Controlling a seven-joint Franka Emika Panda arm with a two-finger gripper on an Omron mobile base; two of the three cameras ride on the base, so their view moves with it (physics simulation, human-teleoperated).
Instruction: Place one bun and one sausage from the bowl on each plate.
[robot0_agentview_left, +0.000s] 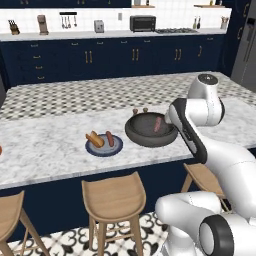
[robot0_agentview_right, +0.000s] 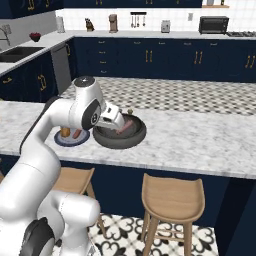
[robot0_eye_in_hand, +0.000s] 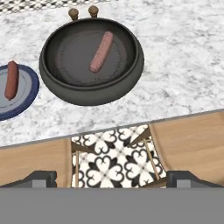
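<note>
Hand view: the gripper (robot0_eye_in_hand: 112, 178), jaws spread wide and empty, hangs over the counter's front edge. The bowl (robot0_eye_in_hand: 52, 81) lies toward 12 o'clock from the jaws, one pink sausage (robot0_eye_in_hand: 101, 51) inside it, its long axis running from 1 to 7 o'clock. The dark blue plate (robot0_eye_in_hand: 24, 98), at 10 o'clock, carries a red-brown sausage (robot0_eye_in_hand: 11, 79). Judged next: reach forward and align the jaws across the bowl's sausage.

The arm's hand hides the right rim of the dark bowl (robot0_agentview_left: 150, 131) in the left base view. In the hand view, the left edge cuts off the blue plate (robot0_eye_in_hand: 26, 94). Two small brown things (robot0_eye_in_hand: 83, 12) beyond the bowl are too small to identify.
</note>
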